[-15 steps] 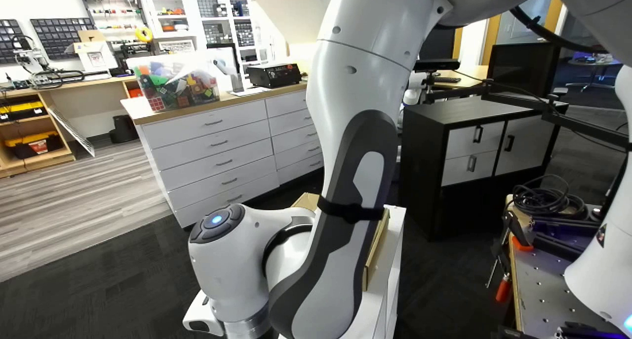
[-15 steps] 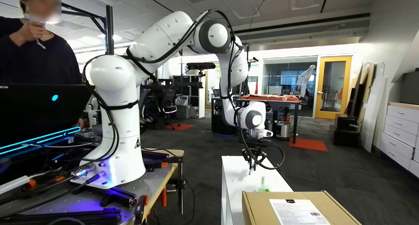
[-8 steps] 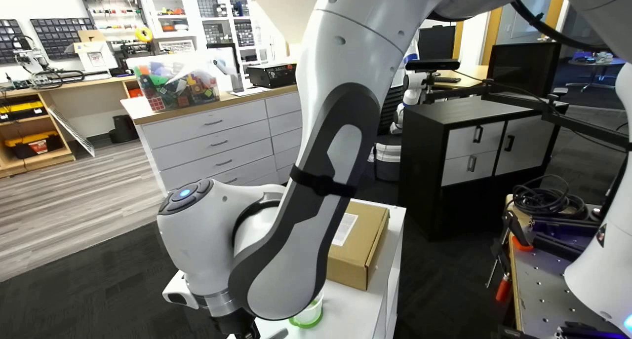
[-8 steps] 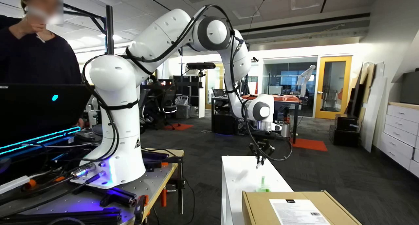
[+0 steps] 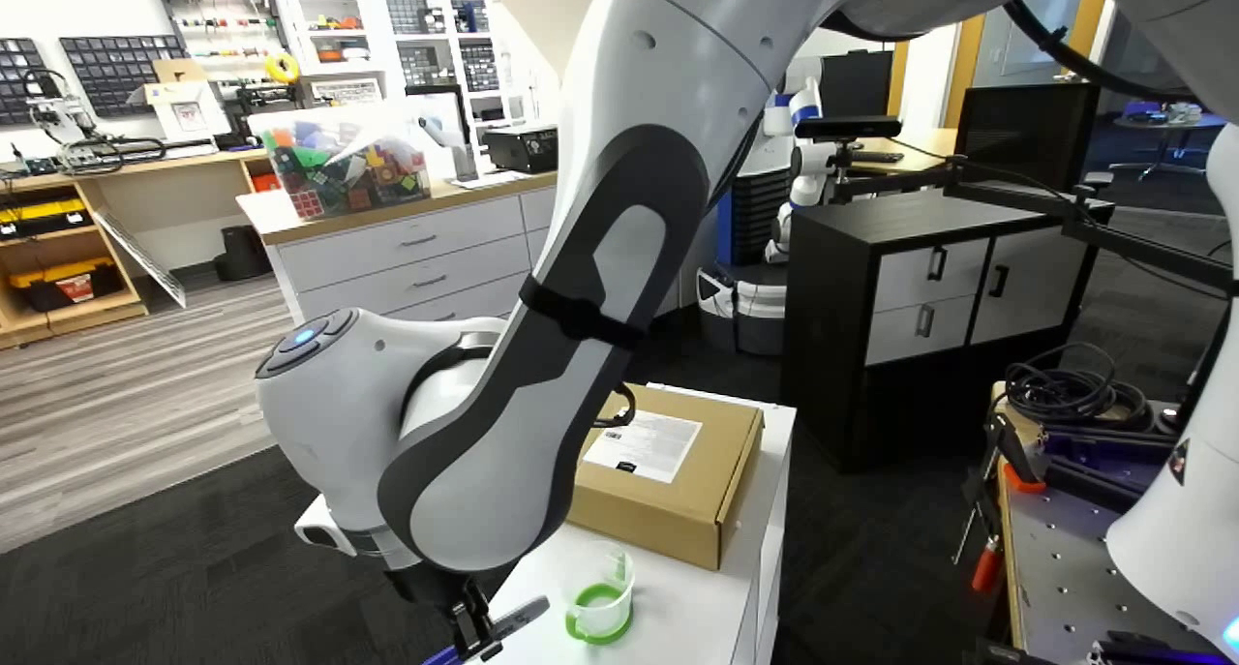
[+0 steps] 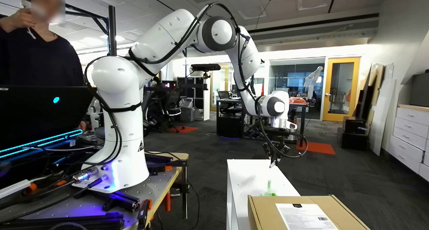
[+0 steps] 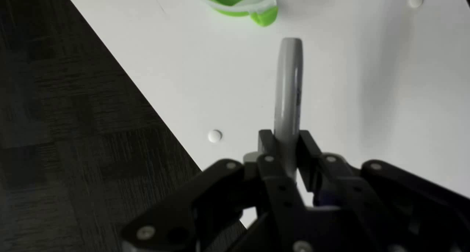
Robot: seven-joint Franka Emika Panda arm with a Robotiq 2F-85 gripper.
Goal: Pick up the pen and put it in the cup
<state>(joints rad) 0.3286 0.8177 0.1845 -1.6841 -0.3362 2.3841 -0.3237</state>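
The pen (image 7: 289, 90) is a smooth grey stick with a blue-purple part (image 5: 443, 656) at its other end. My gripper (image 7: 286, 140) is shut on the pen, with a pad on each side of it. In the wrist view the pen points up the picture, its grey tip just short of the cup's green handle. The small clear and light-green cup (image 5: 600, 602) stands upright on the white cabinet top; it also shows in an exterior view (image 6: 269, 192) and partly in the wrist view (image 7: 264, 17). In both exterior views my gripper (image 6: 274, 158) holds the pen tilted, above and apart from the cup.
A flat brown cardboard box (image 5: 678, 491) with a white label lies on the white cabinet top (image 6: 246, 181), close to the cup. The cabinet's edge drops to the dark floor (image 7: 73, 134). A person (image 6: 43, 59) stands behind the robot's base.
My arm has swung left in one exterior view and right in the other, carrying the pen along in the shut gripper. The cup and more of the box have come out from behind the arm.
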